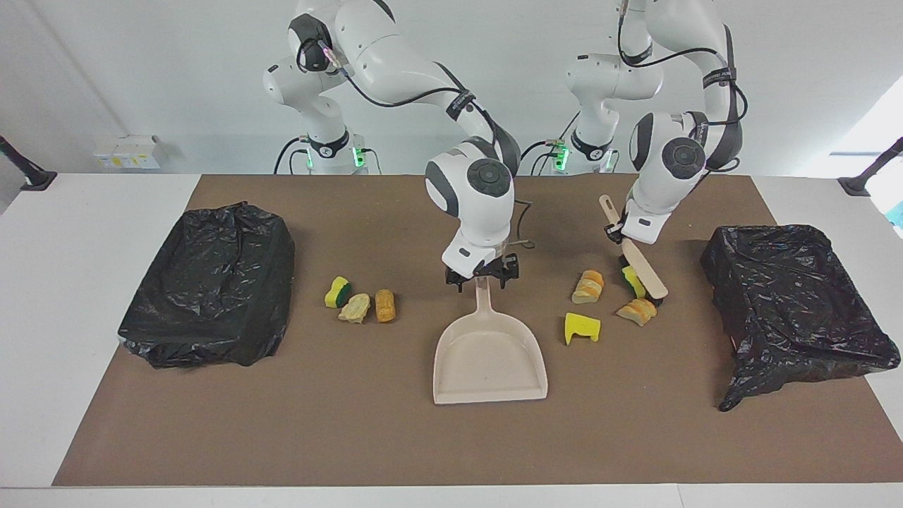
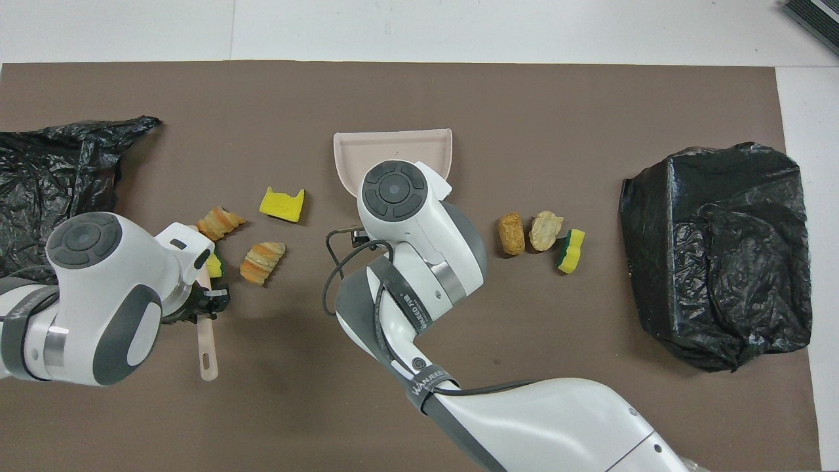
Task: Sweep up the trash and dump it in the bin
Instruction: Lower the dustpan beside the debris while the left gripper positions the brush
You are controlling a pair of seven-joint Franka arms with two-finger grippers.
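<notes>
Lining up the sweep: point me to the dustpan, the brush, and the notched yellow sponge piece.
dustpan (image 1: 490, 363): facing view, bare floor of its tray.
brush (image 1: 643, 267): facing view, pale flat back of its head.
notched yellow sponge piece (image 2: 282, 204): overhead view, middle of its top face.

Facing and overhead views, sharing brown mat (image 1: 395, 437).
</notes>
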